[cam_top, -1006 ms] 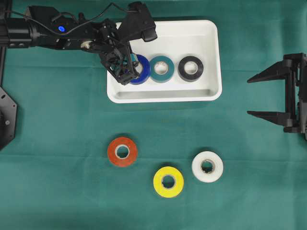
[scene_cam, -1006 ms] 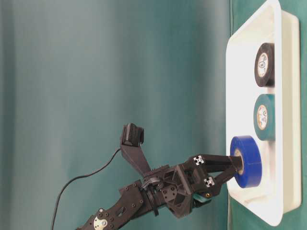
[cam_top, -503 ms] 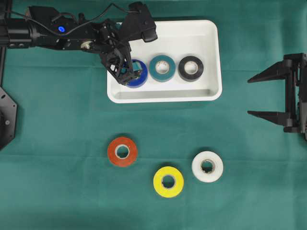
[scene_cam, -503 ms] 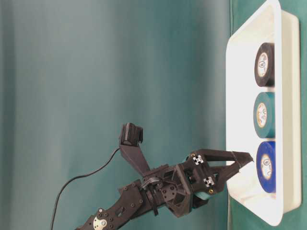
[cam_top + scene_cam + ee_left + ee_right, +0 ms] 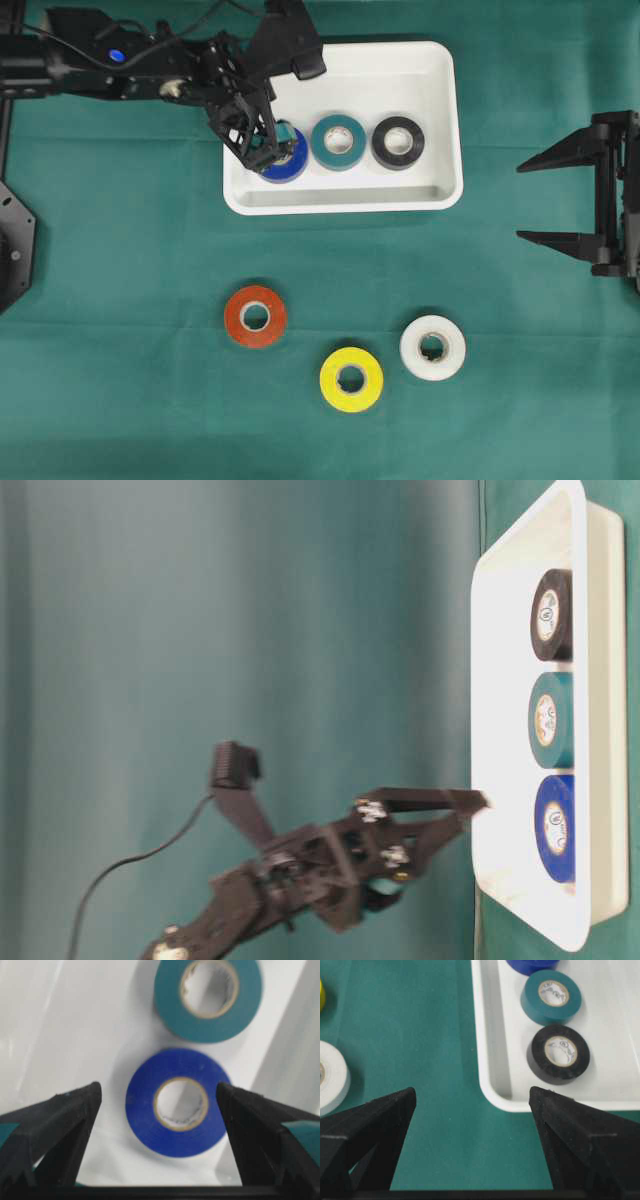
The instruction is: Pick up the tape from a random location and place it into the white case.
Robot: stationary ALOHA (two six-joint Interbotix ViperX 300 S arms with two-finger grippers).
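Observation:
The white case (image 5: 440, 190) at the top centre holds three rolls lying flat in a row: blue tape (image 5: 290, 168), teal tape (image 5: 322, 142) and black tape (image 5: 383, 143). My left gripper (image 5: 262, 150) hangs open just above the blue roll and touches nothing. In the left wrist view the blue tape (image 5: 142, 1110) lies on the case floor between the spread fingers of the left gripper (image 5: 157, 1091). At the right edge of the table, my right gripper (image 5: 520, 202) stands open and empty over bare cloth.
Three loose rolls lie on the green cloth in front of the case: red (image 5: 237, 316), yellow (image 5: 333, 380) and white (image 5: 413, 348). The right wrist view shows the white roll (image 5: 332, 1080) at its left and the case corner (image 5: 490, 1090) ahead.
My left gripper opened and let go of the blue tape, which now lies flat in the case. The gripper has since lifted and drawn back a little. The right arm has not moved.

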